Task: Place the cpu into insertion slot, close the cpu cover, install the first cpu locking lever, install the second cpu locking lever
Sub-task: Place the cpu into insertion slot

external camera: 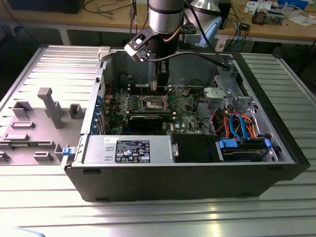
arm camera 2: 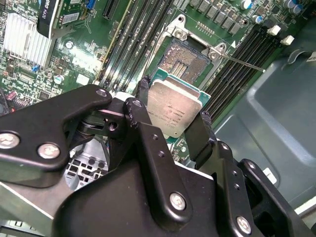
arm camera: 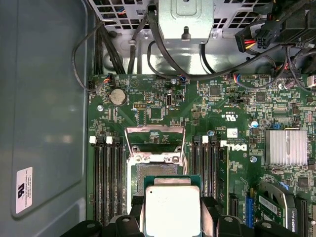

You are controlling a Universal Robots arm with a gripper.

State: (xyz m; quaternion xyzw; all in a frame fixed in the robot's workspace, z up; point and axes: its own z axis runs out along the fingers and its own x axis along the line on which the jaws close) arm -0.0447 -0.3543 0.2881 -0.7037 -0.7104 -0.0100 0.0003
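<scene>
Ribbed metal tabletop carries an open computer case, with a cluttered workbench far behind it. The arm reaches down into the case over the green motherboard. Its gripper is closed partway, the black fingers pinching two opposite edges of the cpu, whose silver top faces up. The cpu hangs level over the insertion slot, not yet seated; part of the pale socket bed shows beyond it. The cpu cover stands swung open at the slot's far edge. Long memory slots flank the socket on both sides.
</scene>
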